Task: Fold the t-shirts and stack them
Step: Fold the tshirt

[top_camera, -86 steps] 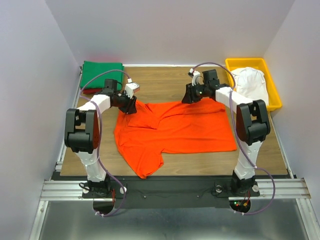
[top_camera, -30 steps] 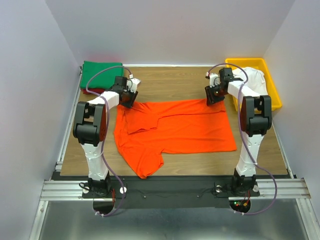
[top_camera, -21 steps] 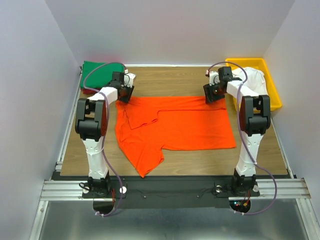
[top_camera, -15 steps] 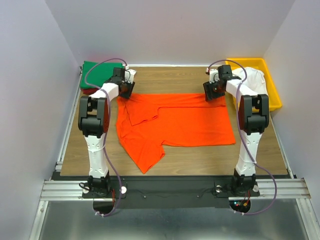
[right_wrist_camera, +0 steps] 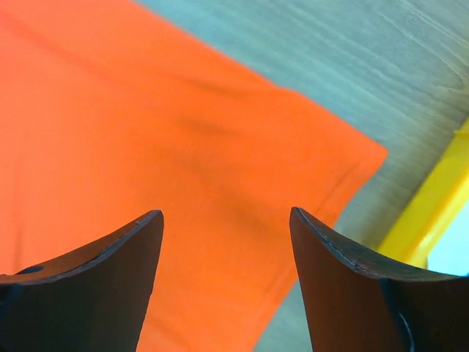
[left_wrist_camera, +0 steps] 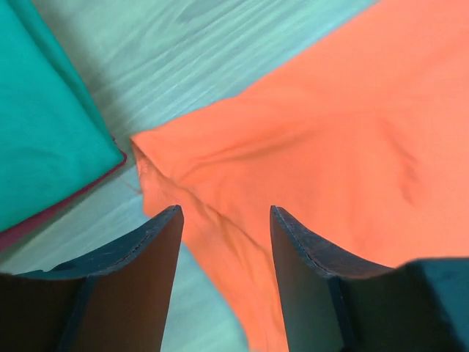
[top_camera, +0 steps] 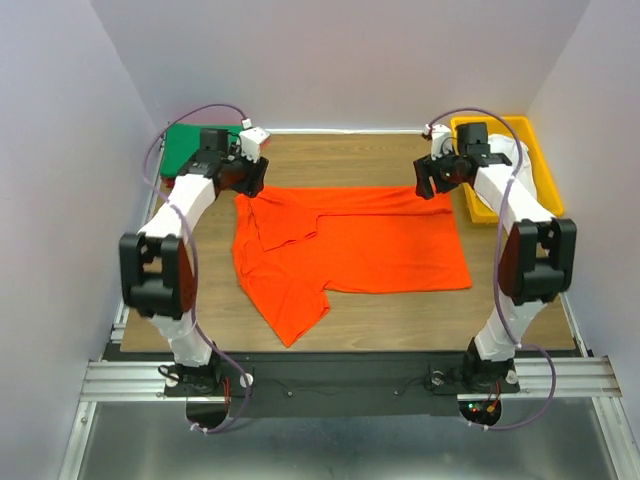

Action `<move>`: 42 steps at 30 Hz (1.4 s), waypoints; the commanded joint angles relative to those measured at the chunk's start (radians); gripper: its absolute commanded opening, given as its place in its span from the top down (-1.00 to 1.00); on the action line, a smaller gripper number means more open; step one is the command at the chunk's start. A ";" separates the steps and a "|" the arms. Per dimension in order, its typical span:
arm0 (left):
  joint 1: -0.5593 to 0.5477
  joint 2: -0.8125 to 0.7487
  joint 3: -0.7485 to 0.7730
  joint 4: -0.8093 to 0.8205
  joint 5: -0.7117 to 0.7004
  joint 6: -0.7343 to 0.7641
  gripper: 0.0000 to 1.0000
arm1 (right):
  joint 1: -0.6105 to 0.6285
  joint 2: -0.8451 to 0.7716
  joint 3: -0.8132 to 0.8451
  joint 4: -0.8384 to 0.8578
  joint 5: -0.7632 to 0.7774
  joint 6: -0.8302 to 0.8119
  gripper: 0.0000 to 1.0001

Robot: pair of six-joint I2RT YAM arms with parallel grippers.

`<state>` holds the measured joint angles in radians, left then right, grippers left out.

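Orange t-shirt [top_camera: 370, 250], soft cloth flat on wood-grain table [top_camera: 345, 160], left pincer [left_wrist_camera: 224, 211] and right pincer [right_wrist_camera: 225, 213] spread wide, empty

Robot test cell in a lab, seen from above.
Plain pale walls [top_camera: 340, 60] box in a small wooden table [top_camera: 350, 160] on three sides. Two white-and-black robot arms, the left arm [top_camera: 152, 275] and the right arm [top_camera: 537, 262], are bolted to a metal rail [top_camera: 120, 378] along the bottom of the frame, trailing looped cables. A yellow plastic tray [top_camera: 505, 121] sits at upper right, and an orange t-shirt [top_camera: 370, 240] lies spread mid-table.
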<state>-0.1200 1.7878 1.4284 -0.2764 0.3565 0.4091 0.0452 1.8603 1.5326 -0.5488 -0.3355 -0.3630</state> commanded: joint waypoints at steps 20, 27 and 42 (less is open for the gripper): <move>-0.268 -0.651 -0.717 -0.353 0.095 0.496 -0.22 | -0.008 -0.667 -0.765 -0.255 0.177 -0.674 -0.25; -0.325 -0.625 -0.711 -0.349 0.093 0.468 -0.21 | -0.007 -0.656 -0.853 -0.177 0.248 -0.748 -0.14; -0.515 -0.515 -0.773 -0.279 -0.109 0.504 -0.26 | -0.011 -0.563 -0.916 -0.051 0.288 -0.780 0.36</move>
<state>-0.6155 1.2526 0.6735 -0.5701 0.2985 0.8860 0.0441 1.2690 0.6220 -0.6613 -0.0563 -1.1172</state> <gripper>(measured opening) 0.625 0.366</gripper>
